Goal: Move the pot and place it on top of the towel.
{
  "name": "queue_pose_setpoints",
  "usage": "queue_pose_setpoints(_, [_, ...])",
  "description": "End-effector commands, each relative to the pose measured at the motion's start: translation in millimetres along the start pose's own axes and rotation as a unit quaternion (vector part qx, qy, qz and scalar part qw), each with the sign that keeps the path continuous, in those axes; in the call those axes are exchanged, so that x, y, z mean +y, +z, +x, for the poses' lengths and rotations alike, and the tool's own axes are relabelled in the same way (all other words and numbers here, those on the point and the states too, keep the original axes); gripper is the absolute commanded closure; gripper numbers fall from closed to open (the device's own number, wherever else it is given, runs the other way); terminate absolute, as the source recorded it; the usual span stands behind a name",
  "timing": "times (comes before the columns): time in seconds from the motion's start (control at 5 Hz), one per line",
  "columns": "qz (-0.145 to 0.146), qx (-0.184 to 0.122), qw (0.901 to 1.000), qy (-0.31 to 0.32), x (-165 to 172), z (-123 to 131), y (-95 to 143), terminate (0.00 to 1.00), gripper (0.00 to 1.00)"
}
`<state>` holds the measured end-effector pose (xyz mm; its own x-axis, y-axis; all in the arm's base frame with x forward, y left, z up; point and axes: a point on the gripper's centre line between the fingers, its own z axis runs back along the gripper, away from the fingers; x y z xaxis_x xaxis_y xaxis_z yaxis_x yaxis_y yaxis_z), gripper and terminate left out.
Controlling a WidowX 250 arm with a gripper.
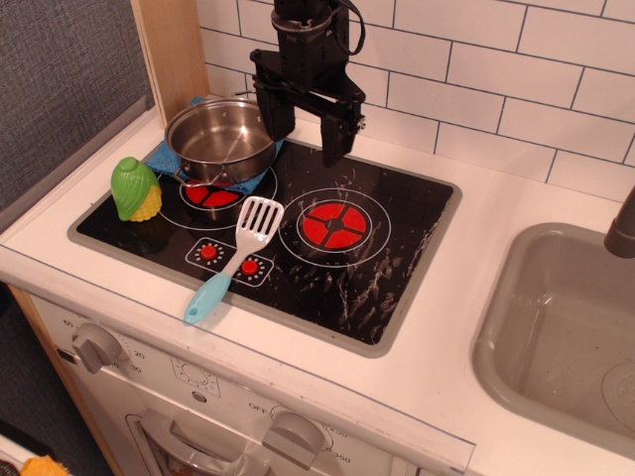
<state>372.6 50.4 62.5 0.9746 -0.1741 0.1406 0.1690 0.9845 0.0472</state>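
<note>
The shiny steel pot (220, 139) sits on the blue towel (165, 155) at the back left of the stove, over the left burner's far edge. Only the towel's edges show around the pot. My black gripper (306, 139) hangs above the stove just to the right of the pot, apart from it. Its two fingers are spread wide with nothing between them.
A white slotted spatula with a light blue handle (233, 257) lies on the black cooktop (377, 268). A green and yellow toy corn (134, 188) stands at the cooktop's left edge. A wooden panel (171, 50) stands behind the pot. A grey sink (566, 327) is at the right.
</note>
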Motion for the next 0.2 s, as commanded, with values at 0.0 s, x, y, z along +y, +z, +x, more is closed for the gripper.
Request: queue_pose_setpoints(0.0, [0.011,-0.032,0.9994,-0.002,0.9,2.8,25.3,1.00,0.00])
